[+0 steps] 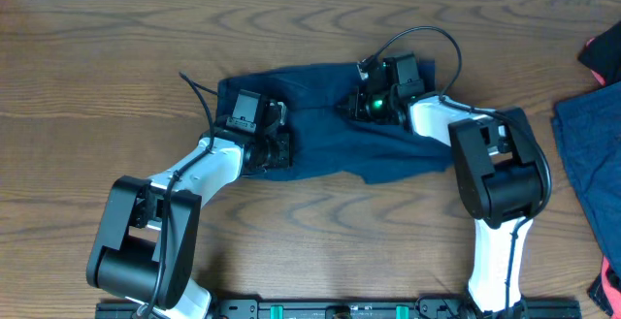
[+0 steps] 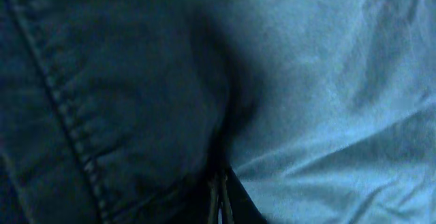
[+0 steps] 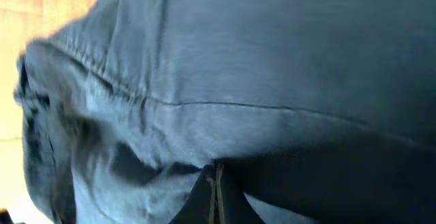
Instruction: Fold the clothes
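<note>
The dark navy shorts (image 1: 325, 115) lie bunched on the wooden table between my two arms. My left gripper (image 1: 277, 147) sits at the cloth's left end, its fingers shut on a fold of the shorts (image 2: 136, 115); the fingertips (image 2: 219, 200) are pressed together amid the fabric, next to a stitched seam. My right gripper (image 1: 359, 106) is at the upper middle of the cloth, its fingertips (image 3: 215, 190) shut on the shorts (image 3: 272, 60) below a gathered seam. The right part of the cloth runs under my right arm.
More dark blue clothing (image 1: 592, 144) lies at the table's right edge, with a red and black item (image 1: 604, 52) above it and another red piece (image 1: 611, 285) at the lower right corner. Bare wooden tabletop (image 1: 97, 77) surrounds the shorts.
</note>
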